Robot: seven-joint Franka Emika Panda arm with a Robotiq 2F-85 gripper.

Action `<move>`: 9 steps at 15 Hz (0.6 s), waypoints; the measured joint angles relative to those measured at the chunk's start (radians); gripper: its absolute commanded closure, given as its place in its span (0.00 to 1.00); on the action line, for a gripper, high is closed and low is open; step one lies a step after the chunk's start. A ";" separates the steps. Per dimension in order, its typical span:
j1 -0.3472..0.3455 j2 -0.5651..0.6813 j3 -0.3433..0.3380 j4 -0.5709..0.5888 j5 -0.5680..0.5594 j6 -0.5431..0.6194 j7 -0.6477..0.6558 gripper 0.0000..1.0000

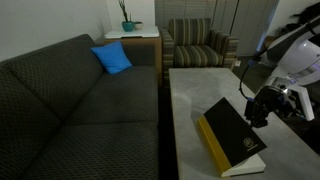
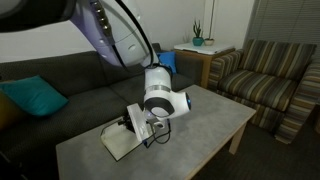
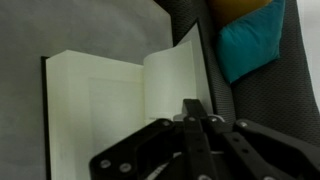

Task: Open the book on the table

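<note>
book (image 1: 235, 128) lies on the grey tabletop (image 1: 195, 95), its black cover already lifted partway and white pages showing. the hand (image 1: 253, 111) seems clenched shut, pushing the cover from its inner side; laying the cover flat is left.

All 3 pictures are small and coarse, lit by soft, even indoor light. In both exterior views the table (image 1: 195, 85) is brighter than the sofa, its grey top paling toward the far edge. In the wrist view the gripper (image 3: 195, 108) is a dark, out-of-focus mass and the book (image 3: 95, 110) pages look dull and greyish. In an exterior view the arm (image 2: 105, 30), close to the lens, is blurred.
</note>
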 measured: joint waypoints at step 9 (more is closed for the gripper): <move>0.051 0.000 0.013 0.054 -0.006 -0.033 -0.006 1.00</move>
